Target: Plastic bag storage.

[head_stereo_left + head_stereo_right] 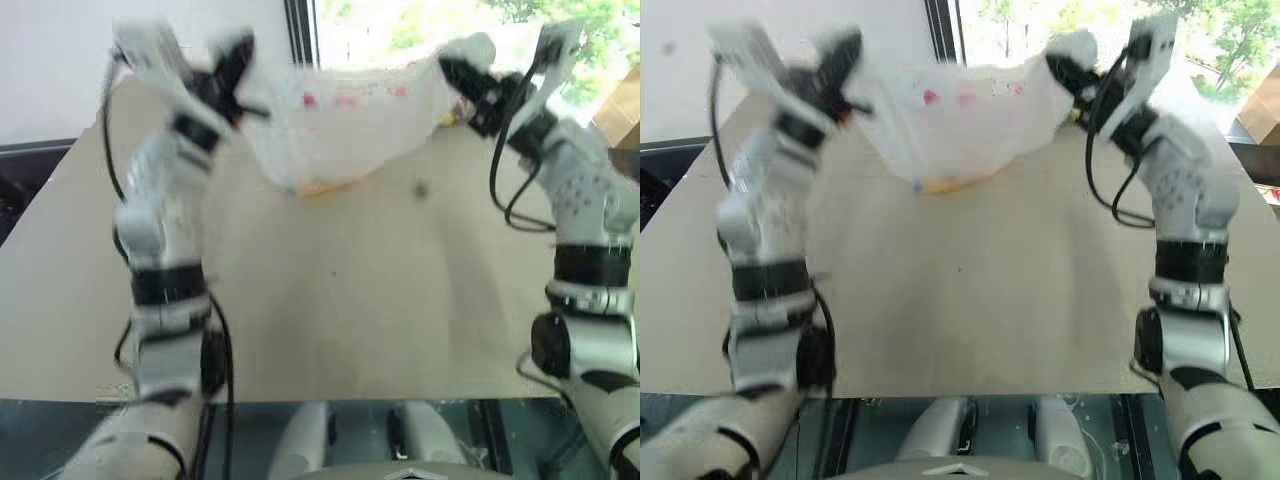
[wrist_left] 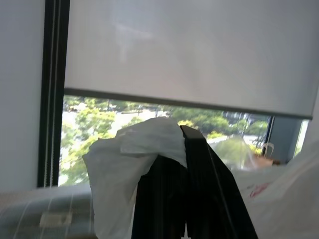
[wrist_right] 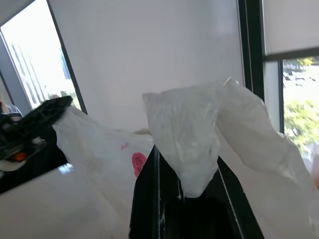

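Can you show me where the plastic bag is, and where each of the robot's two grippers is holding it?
plastic bag (image 1: pixel 340 135): left eye view, hanging middle of the bag.
left gripper (image 1: pixel 232 88): left eye view, fingers shut on one bag end.
right gripper (image 1: pixel 462 82): left eye view, fingers shut on the other end.

Head pair looks down over counter (image 1: pixel 350 300); wrist cams sit close behind jaws, facing windows; all share bag (image 1: pixel 340 130).

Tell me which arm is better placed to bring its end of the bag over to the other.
Neither clearly: left gripper and right gripper each pinch one end of the plastic bag, held up over the table.
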`<act>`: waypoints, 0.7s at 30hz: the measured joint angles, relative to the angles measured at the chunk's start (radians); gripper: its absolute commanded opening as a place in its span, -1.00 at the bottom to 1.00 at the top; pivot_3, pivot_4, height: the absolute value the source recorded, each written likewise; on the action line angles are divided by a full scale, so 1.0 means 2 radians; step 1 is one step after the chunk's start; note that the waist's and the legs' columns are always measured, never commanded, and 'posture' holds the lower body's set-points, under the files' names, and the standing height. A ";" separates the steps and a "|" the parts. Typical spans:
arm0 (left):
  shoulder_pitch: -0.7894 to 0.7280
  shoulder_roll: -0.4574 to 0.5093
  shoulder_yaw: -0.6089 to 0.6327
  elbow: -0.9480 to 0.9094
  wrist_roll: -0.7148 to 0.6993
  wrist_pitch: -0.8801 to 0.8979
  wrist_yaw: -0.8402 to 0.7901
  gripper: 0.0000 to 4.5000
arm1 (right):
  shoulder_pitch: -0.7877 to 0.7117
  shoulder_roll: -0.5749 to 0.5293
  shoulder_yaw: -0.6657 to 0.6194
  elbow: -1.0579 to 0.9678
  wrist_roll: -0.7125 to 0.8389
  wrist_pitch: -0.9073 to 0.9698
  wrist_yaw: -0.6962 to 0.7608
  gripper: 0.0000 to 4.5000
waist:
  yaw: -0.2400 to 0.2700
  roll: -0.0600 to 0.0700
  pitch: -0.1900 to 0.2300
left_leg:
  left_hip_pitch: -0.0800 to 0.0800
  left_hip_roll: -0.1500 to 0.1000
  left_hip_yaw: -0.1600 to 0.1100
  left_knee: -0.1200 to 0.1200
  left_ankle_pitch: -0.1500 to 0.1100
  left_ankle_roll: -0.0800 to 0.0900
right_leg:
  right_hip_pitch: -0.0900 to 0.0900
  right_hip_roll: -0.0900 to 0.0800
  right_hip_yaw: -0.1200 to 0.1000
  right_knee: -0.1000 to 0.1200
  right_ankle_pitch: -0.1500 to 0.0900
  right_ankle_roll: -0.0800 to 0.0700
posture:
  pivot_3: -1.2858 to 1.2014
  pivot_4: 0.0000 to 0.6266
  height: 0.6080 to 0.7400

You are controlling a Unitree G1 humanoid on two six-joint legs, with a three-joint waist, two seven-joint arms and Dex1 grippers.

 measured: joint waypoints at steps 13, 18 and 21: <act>-0.080 0.007 -0.001 0.234 0.057 -0.131 -0.091 -1.00 | -0.031 0.003 -0.001 0.094 -0.032 -0.075 0.044 -0.99 | -0.024 0.001 -0.001 | -0.012 -0.003 -0.004 0.003 -0.001 0.001 | -0.014 -0.010 -0.015 0.009 0.000 0.000 | 0.03 -0.52 1.00; 0.030 0.000 0.004 0.066 0.018 -0.065 -0.093 -1.00 | 0.037 -0.021 -0.010 -0.014 -0.001 -0.016 0.036 -0.99 | -0.029 0.001 -0.001 | -0.012 -0.003 -0.005 0.003 -0.001 0.001 | -0.013 -0.011 -0.014 0.008 0.000 0.000 | 0.03 -0.52 1.00; 0.120 0.000 0.027 -0.075 -0.031 0.009 -0.062 -1.00 | 0.102 -0.038 -0.023 -0.106 0.053 0.054 0.025 -0.99 | -0.029 0.002 -0.001 | -0.012 -0.003 -0.006 0.005 -0.001 0.001 | -0.013 -0.010 -0.011 0.008 0.000 0.000 | 0.03 -0.52 1.00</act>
